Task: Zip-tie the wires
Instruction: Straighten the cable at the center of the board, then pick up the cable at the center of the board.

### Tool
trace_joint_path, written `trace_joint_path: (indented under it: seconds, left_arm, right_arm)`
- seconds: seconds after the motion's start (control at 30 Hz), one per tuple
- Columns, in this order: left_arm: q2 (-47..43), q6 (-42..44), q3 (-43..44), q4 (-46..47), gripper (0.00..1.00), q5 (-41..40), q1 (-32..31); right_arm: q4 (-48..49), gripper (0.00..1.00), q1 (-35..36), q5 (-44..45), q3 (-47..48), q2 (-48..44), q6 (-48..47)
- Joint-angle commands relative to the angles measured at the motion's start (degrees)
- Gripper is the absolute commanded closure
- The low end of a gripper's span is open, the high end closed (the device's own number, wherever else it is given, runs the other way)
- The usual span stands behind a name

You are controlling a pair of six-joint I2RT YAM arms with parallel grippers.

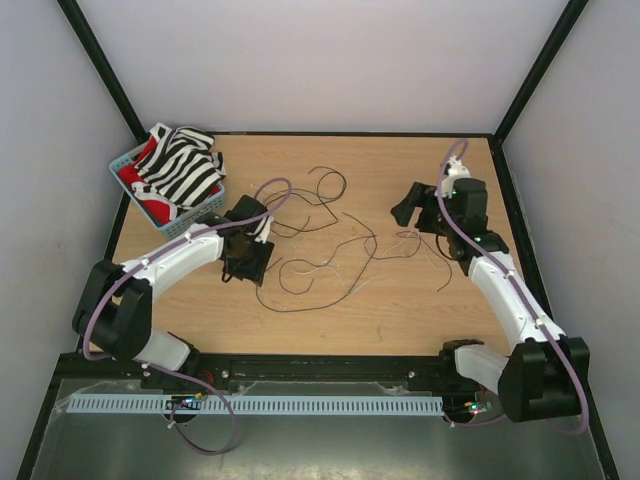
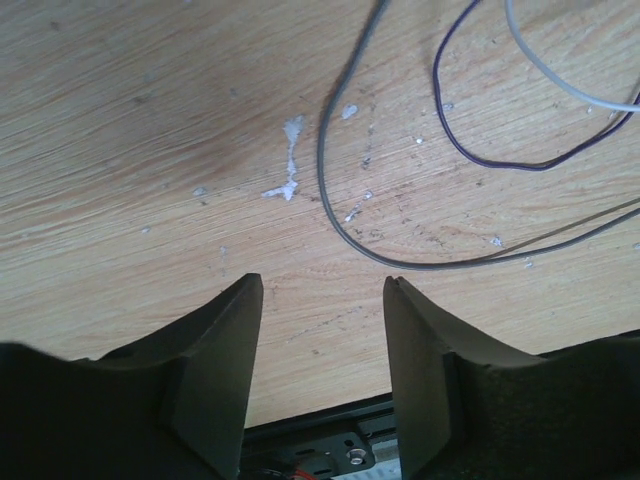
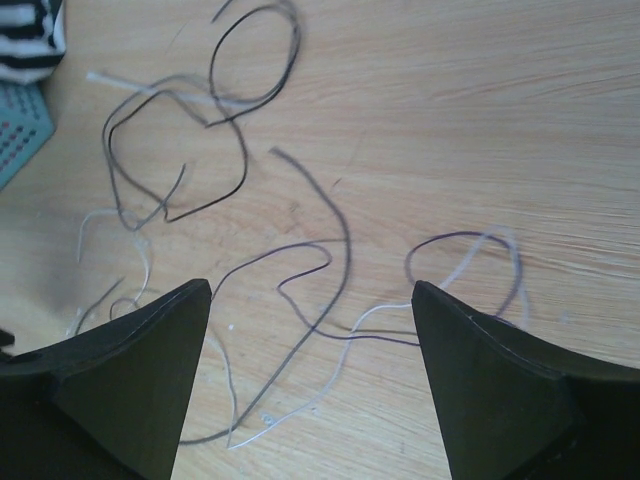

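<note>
- Well, the loose tangle of thin dark and pale wires [image 1: 330, 235] lies spread across the middle of the light wooden tabletop [image 1: 400, 310], between our two arms. None of it is gathered into a bundle.
- Our left gripper [image 2: 322, 282] hangs over bare wood, its black jaws partly apart and nothing between them. A grey strand curves just ahead of the tips.
- Our right gripper [image 3: 310, 287] stands wide and is empty too, with several strands lying on the wood below the gap.
- Strands this thin, lying flat on the wood, could slip from under closing fingers, and we might come up with one strand or none.
- Tugging one loop (they look floppy and interlaced) could drag the rest along, perhaps toward the pale blue plastic basket [image 1: 125, 165] of striped cloth.
- We cannot pick out a zip tie in any view, so a gathered bundle may have nothing to cinch it.
</note>
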Motion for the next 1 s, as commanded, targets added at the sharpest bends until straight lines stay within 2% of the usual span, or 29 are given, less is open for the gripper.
trace_joint_path:
  seconds: [0.0, 0.17, 0.27, 0.33, 0.63, 0.97]
  left_arm:
    - [-5.9, 0.5, 2.0, -0.7, 0.42, 0.2, 3.0]
    - [-13.9, 2.7, 4.9, 0.6, 0.28, 2.2, 6.6]
    - [-18.7, 4.2, 5.8, 2.0, 0.18, 3.0, 8.4]
    - [-22.0, 4.8, 5.9, 2.8, 0.15, 4.2, 9.6]
    - [-29.4, 6.7, 3.4, 4.2, 0.08, 5.7, 10.5]
    - [-30.3, 7.2, 2.2, 4.4, 0.06, 6.8, 10.8]
  right_arm:
    - [2.9, 0.08, 6.2, 2.2, 2.3, 2.8, 2.3]
    - [8.0, 0.08, 12.2, 4.8, 4.1, 10.3, 5.9]
    - [10.1, 0.08, 15.3, 6.5, 7.7, 16.5, 7.3]
    - [10.5, 0.08, 17.0, 7.5, 10.9, 21.0, 7.5]
    - [6.2, 0.10, 21.2, 9.0, 24.5, 39.5, 8.8]
    - [6.4, 0.09, 25.2, 10.0, 22.5, 44.5, 11.6]
